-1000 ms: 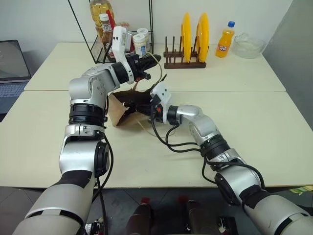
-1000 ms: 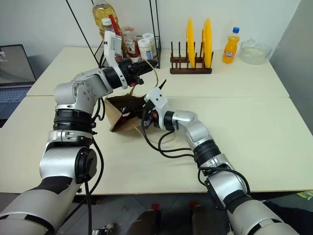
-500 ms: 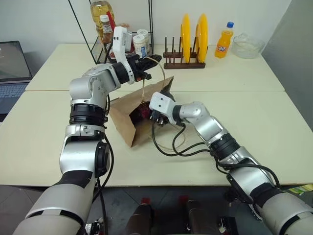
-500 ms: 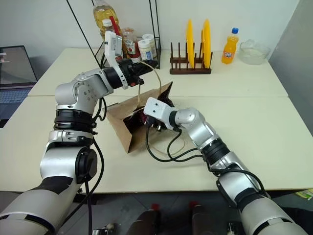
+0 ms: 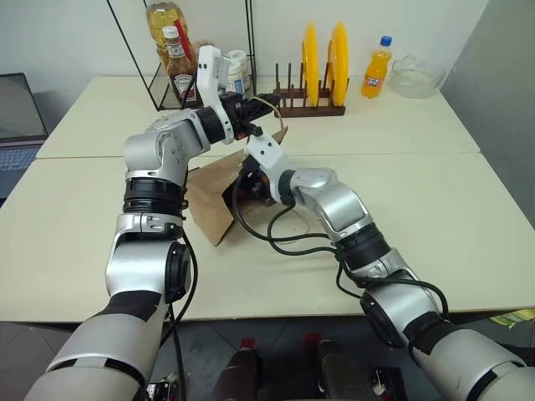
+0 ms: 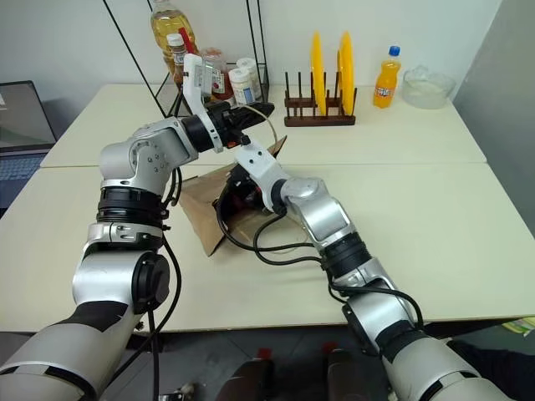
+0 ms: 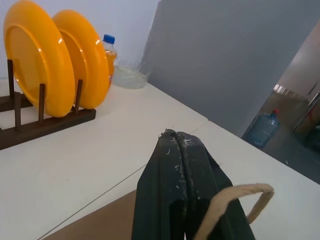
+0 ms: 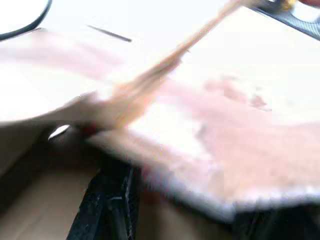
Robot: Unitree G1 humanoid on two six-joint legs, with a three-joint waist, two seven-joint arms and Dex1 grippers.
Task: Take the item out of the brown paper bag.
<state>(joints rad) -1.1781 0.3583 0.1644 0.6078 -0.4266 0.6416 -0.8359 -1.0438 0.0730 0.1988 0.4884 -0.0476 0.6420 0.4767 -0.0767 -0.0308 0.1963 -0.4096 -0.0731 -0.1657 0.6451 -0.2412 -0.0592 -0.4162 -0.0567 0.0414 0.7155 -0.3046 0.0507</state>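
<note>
Landmark: paper bag (image 5: 213,190), standing open on the table (image 5: 435,192), mouth turned toward the right arm, one corner of the rim raised. Left gripper (image 6: 255,109) is above the bag's far rim, fingers (image 7: 182,170) pressed flat together and pinching a tan cord handle (image 7: 235,197), which loops out beside the fingertips; the handle is pulled up but bowed. Right gripper (image 5: 249,178) is at the bag mouth, reaching inside; its fingers are partly open. Right wrist view is smeared: a brown bag edge and a cord crossing it, dark interior below. Cola bottle (image 5: 244,190): only a small patch of red and dark shows inside the bag mouth, right next to the right gripper; contact cannot be judged. Beyond the bag: plate rack (image 5: 309,104) with two yellow plates (image 5: 322,50), orange soda bottle (image 5: 376,67) farther off to that side, wire shelf of condiments (image 5: 188,67) behind the left gripper.
</note>
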